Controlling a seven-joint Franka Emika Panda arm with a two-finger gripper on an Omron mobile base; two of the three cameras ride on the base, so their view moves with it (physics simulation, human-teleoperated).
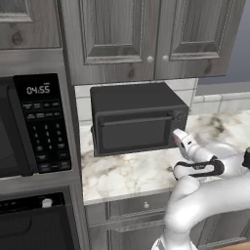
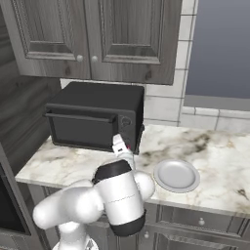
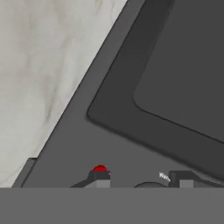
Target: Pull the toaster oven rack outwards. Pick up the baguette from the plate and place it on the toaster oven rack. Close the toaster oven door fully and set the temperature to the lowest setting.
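Door (image 1: 134, 133) of the toaster oven (image 2: 97, 114) was shut and the plate (image 2: 176, 175) on the worktop (image 2: 219, 156) lay bare, so I judged only the temperature dial remained. My gripper (image 3: 140, 181) sat partly open at the control strip, holding nothing.
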